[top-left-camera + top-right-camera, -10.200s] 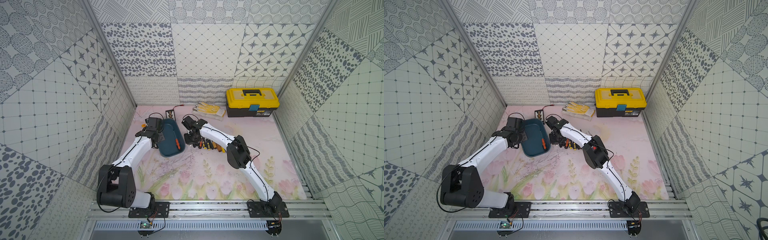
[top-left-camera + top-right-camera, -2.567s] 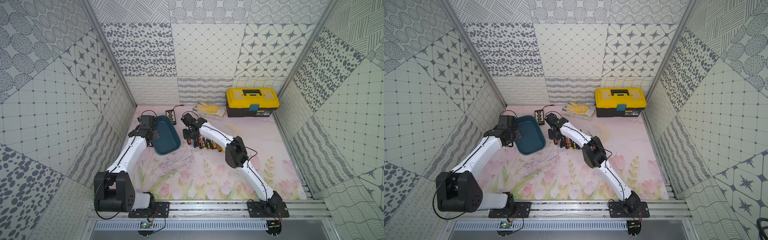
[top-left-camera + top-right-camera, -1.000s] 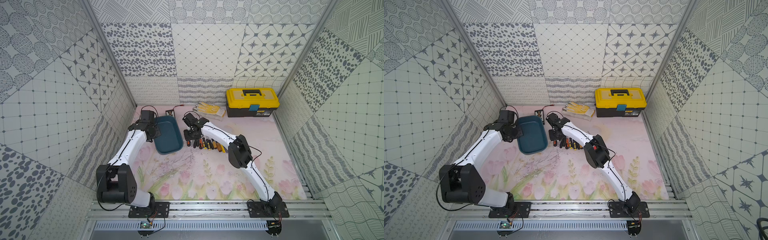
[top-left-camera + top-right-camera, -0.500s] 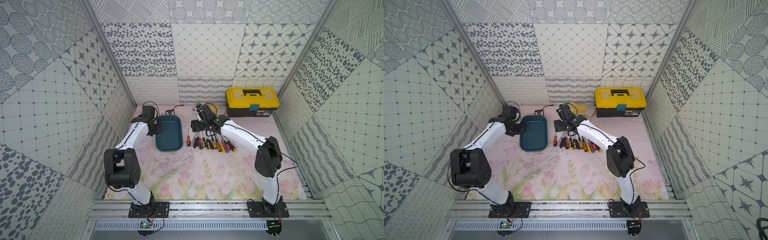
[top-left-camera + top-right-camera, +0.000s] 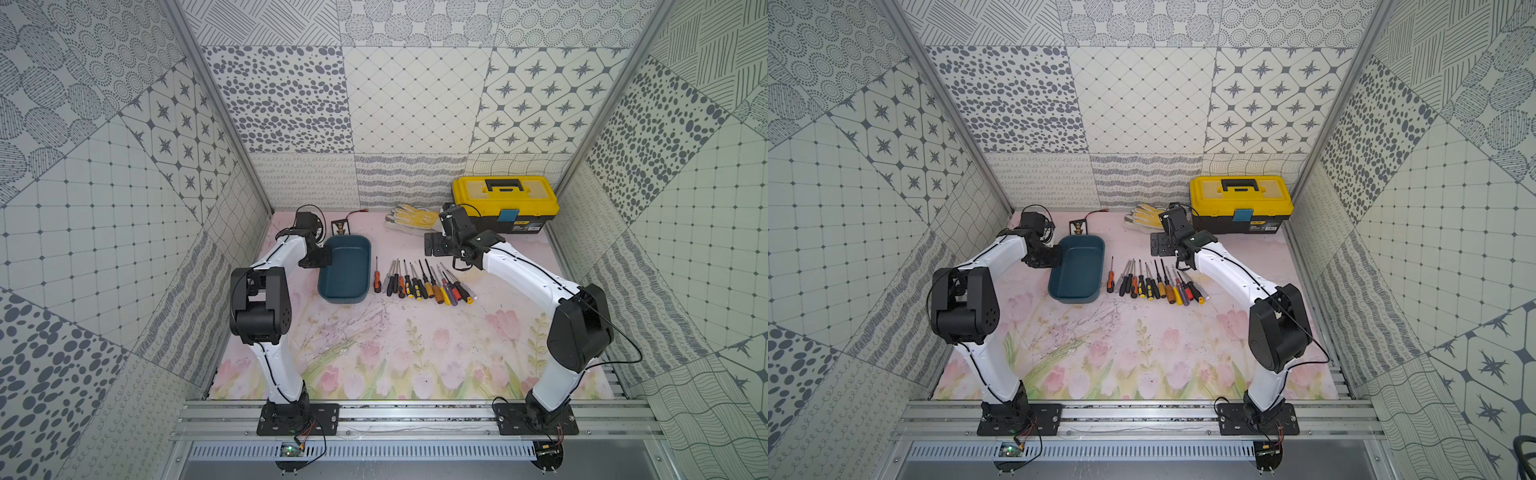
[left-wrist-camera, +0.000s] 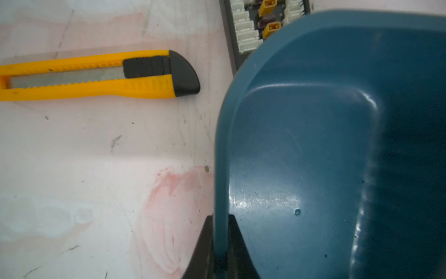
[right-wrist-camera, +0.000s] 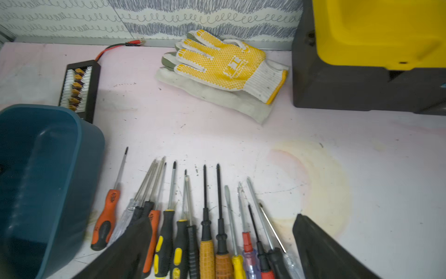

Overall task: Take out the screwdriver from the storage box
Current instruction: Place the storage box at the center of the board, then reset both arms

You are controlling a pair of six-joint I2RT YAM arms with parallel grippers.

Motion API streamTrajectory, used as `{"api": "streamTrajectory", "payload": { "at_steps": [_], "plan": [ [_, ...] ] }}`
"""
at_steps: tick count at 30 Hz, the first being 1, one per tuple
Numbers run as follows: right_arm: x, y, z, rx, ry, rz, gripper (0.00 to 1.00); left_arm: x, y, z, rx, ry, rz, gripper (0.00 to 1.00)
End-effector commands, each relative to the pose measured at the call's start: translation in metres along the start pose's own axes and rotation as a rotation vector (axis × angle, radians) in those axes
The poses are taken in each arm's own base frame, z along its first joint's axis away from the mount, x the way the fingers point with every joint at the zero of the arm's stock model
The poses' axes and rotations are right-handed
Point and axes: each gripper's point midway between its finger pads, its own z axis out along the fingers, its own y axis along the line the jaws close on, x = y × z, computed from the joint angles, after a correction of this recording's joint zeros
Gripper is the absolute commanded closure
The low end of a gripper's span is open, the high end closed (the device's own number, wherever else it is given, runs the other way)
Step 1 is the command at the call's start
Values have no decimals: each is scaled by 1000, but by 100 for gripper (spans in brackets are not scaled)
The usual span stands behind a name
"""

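The storage box (image 5: 345, 268) (image 5: 1077, 268) is a dark teal tub lying flat on the mat, and nothing shows inside it. My left gripper (image 5: 322, 259) (image 6: 220, 218) is shut on the box's left rim (image 6: 218, 169), one finger inside and one outside. An orange-and-black screwdriver (image 5: 377, 279) (image 7: 107, 217) lies alone on the mat just right of the box. Several more screwdrivers (image 5: 424, 284) lie in a fanned row to its right. My right gripper (image 5: 436, 246) (image 7: 222, 218) hangs open above the far end of that row, holding nothing.
A yellow-lidded black toolbox (image 5: 505, 203) stands at the back right, with yellow-dotted work gloves (image 5: 413, 218) to its left. A black connector board (image 5: 340, 227) lies behind the box. A yellow utility knife (image 6: 96, 75) lies left of the box.
My right gripper has opened wide and drawn back from the left end of the row toward the toolbox. The left arm has swung the box square to the back wall.
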Motion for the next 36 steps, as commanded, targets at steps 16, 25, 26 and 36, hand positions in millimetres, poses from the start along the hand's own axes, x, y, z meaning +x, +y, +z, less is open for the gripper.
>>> {"api": "streamTrajectory", "payload": {
  "at_steps": [16, 25, 26, 36],
  "plan": [
    [-5, -36, -13, 30, -41, 83, 1, -30, -15, -11, 82, -80, 27, 71],
    [-4, -42, -19, 48, -52, 62, 1, -64, -25, -94, 20, -281, 71, 2],
    [-6, -43, -20, 54, -58, 56, 1, -70, -28, -111, 4, -326, 84, 1],
    [-32, -96, -48, 262, -147, -89, 1, -79, -5, -236, -197, -686, 4, 1]
  ]
}}
